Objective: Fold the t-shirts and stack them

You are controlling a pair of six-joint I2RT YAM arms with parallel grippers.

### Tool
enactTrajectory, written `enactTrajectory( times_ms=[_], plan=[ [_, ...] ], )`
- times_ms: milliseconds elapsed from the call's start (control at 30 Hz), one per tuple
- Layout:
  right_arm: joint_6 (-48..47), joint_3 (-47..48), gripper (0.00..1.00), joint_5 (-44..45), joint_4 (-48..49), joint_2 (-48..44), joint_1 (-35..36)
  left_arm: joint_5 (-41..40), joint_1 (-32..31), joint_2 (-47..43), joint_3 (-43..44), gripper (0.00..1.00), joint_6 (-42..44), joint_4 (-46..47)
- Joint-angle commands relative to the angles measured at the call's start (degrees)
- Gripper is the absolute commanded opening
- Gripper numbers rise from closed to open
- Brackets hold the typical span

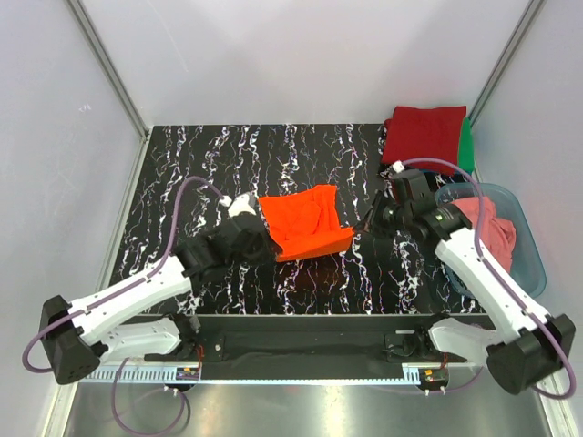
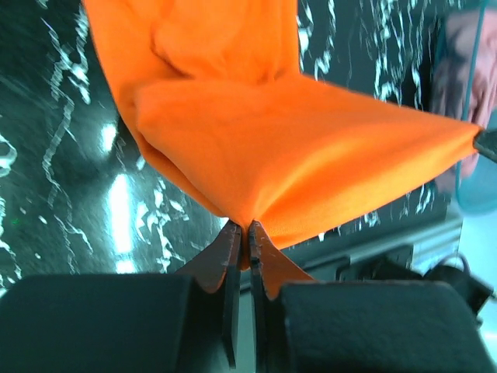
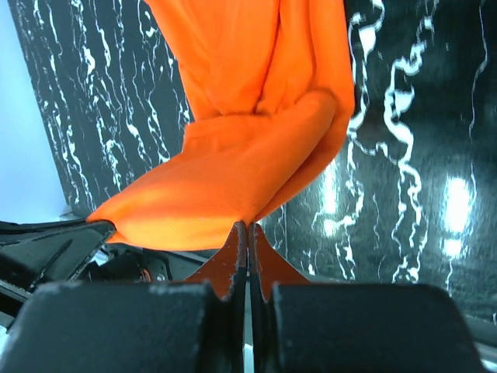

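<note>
Orange t-shirt is held stretched over the middle of the worktop, its near corners pinched by the closed left gripper and right gripper. Equal tension and level travel are advised for the fold.

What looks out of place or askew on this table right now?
Nothing spilled or damaged. The dark red shirt lies offset over the green shirt, so a green strip shows at its right. The salmon-pink shirt lies crumpled in the tub.
</note>
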Motion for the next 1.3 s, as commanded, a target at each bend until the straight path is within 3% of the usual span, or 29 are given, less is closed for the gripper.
enactTrajectory(
  times_ms=[0, 533, 833, 967, 1000, 1033, 1067, 1100, 1167, 1267],
  plan=[
    [-4.78, 7.42, 0.0, 5.4, 0.49, 4.88, -1.46, 1.27, 4.93, 1.16, 3.35, 0.09, 4.48, -3.04],
    [-8.39, 29.66, 0.0, 2.06, 3.57, 32.03, -7.44, 15.51, 27.07, 17.94, 14.5, 0.09, 17.05, 1.0],
    [-9.09, 41.36, 0.0, 0.66, 3.57, 47.75, -8.93, 19.74, 34.02, 32.53, 24.18, 0.09, 21.36, 1.0],
    [-8.48, 48.82, 0.0, 0.74, 3.65, 55.41, -9.46, 20.96, 36.83, 46.37, 32.76, 0.15, 23.9, 0.57],
    [-8.48, 50.5, 0.03, 0.66, 3.74, 57.17, -9.55, 22.79, 37.54, 49.47, 34.8, 0.15, 24.08, -0.13],
    [-9.0, 52.51, 0.13, -1.0, 3.83, 61.36, -9.72, 23.77, 38.94, 52.29, 36.65, 0.16, 24.08, -0.66],
    [-9.96, 57.23, 0.28, -2.06, 4.0, 63.84, -9.73, 23.95, 39.47, 56.58, 39.01, 0.25, 23.74, -0.49],
    [-11.1, 60.06, 0.69, -2.76, 3.66, 66.48, -9.81, 22.65, 39.65, 58.36, 40.17, 0.35, 23.3, -0.23],
    [-11.64, 66.41, 0.85, -4.7, 1.99, 72.82, -10.08, 20.97, 39.65, 63.01, 43.77, 0.57, 24.08, 0.39],
    [-13.57, 63.03, 0.9, -3.39, 3.72, 71.96, -10.08, 20.88, 40.44, 63.93, 44.5, 0.59, 24.44, -0.23]
  ],
)
